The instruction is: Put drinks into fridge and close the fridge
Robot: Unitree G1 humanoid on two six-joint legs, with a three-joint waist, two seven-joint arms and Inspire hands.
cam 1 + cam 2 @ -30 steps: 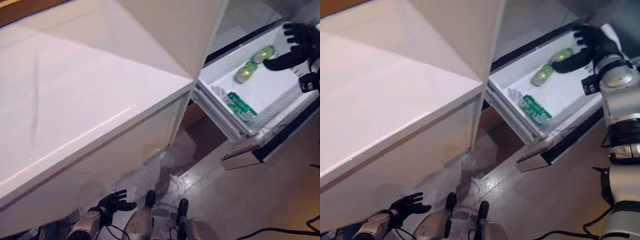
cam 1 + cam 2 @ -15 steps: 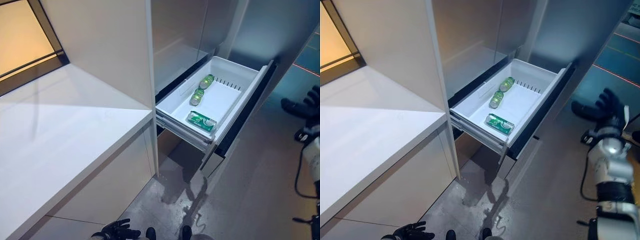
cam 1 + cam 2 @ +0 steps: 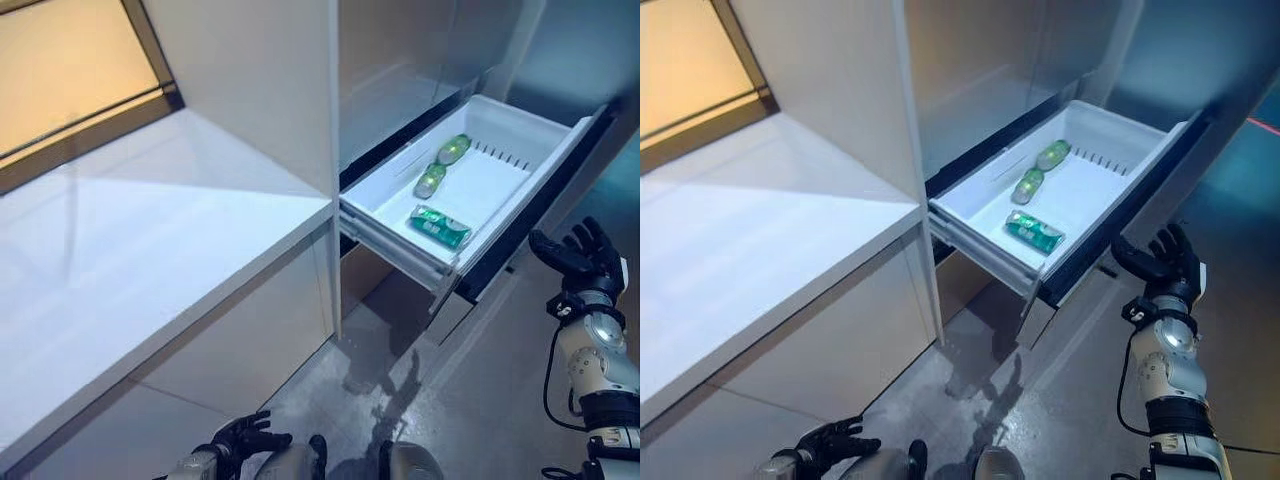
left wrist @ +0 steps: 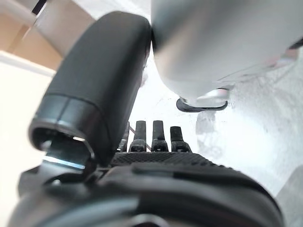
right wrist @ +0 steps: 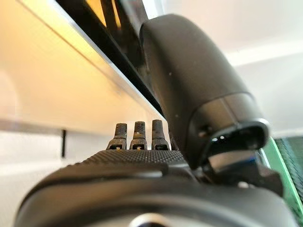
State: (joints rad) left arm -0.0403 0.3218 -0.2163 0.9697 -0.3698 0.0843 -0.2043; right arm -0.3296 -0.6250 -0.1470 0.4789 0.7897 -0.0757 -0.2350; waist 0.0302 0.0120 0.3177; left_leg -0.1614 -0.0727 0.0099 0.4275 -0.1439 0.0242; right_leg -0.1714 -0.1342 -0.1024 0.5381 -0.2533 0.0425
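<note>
The white fridge drawer (image 3: 520, 128) stands pulled out, with green drinks lying in it: two in a row near the back (image 3: 441, 166) and one lying crosswise near the front (image 3: 439, 226). They also show in the right eye view (image 3: 1034, 230). My right hand (image 3: 577, 255) is open and empty, fingers spread, in front of the drawer's dark front panel (image 3: 540, 210) and apart from it. It also shows in the right eye view (image 3: 1162, 259). My left hand (image 3: 243, 441) hangs low near the floor, open and empty.
A white counter (image 3: 150, 250) runs along the left beside a tall white cabinet wall (image 3: 270, 80). A window ledge (image 3: 90, 120) lies at the far left. Grey floor (image 3: 480, 400) lies under and before the drawer.
The camera has shifted. My right hand has come down from over the open drawer to lower and outside it, beside its front panel. The drinks have not moved.
</note>
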